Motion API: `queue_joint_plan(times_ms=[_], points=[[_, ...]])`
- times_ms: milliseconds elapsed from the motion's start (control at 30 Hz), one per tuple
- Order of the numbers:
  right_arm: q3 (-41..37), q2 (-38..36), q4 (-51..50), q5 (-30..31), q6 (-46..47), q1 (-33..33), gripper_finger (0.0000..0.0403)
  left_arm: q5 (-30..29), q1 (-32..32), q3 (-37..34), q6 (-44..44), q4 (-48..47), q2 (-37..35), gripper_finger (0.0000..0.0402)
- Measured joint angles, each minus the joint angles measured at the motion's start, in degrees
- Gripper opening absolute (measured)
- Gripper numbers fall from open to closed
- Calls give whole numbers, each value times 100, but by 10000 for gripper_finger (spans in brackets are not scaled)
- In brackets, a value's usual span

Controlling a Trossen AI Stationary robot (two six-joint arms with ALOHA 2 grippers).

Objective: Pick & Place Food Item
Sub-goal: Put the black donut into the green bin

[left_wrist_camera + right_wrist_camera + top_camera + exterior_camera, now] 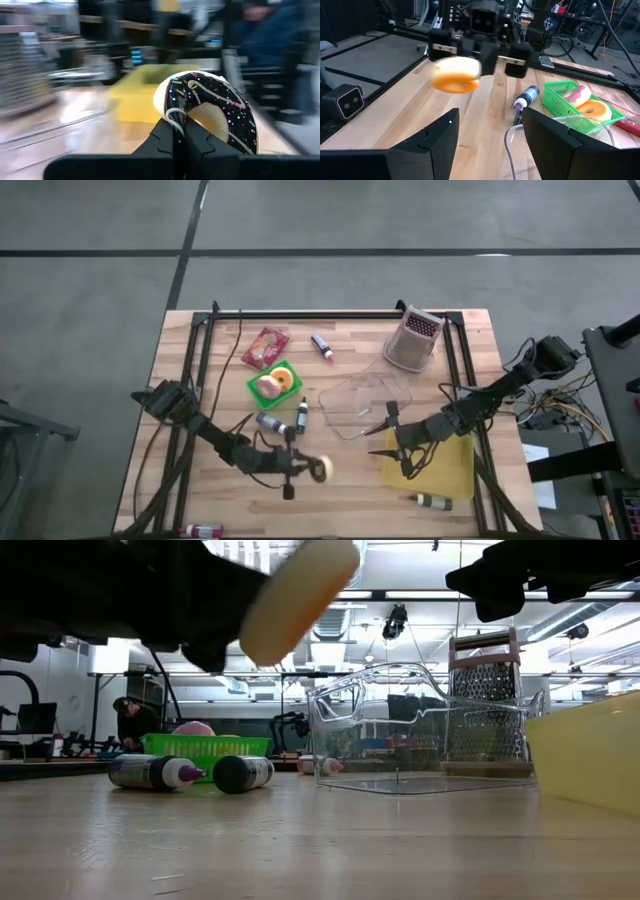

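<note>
A doughnut with black icing and sprinkles is held by my left gripper above the table's near middle. It also shows in the high view, in the low view and in the right wrist view. My right gripper is open and empty. It hangs to the right of the doughnut, between the clear container and the yellow box, and faces the doughnut. My left gripper pinches the doughnut's ring at its nearest edge between its two fingers. The fingers lie about level and point toward the table's right. The doughnut stands out beyond the fingertips, tilted on edge and lifted clear of the table.
A green basket holds two more doughnuts at centre left. A red packet, a metal grater and several small bottles lie around. One bottle lies at the near edge by the yellow box.
</note>
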Motion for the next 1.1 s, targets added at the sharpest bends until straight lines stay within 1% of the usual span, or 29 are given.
queue_joint_plan(times_ms=[133, 233, 300, 567, 667, 767, 833, 967, 1100], points=[[0, 0, 0, 0, 0, 0, 214, -1431, -140, -7, 2, -179, -11, 10], [-11, 0, -2, 0, 22, 0, 214, -2790, -312, -12, 50, -404, -11, 9], [-13, 0, 1, 0, 30, 0, 214, -3179, -406, -13, 229, -405, -20, 9], [-17, 0, 1, -2, 68, 0, 214, -3320, -448, -26, 374, -429, -155, 9], [-17, -2, 3, -2, 69, 0, 214, -3594, -451, -149, 521, -559, -386, 9], [-17, -2, 4, -2, 87, 0, 214, -3816, -443, -437, 461, -826, -810, 9], [-17, -1, 2, -2, 87, 0, 214, -3818, -410, -722, 242, -1012, -1176, 9], [-17, -2, 2, -2, 87, 0, 214, -3833, -219, -1385, -314, -1433, -1974, 8], [-18, -2, 27, -2, 87, 0, 214, -3822, 133, -1933, -1021, -2258, -2743, 8]])
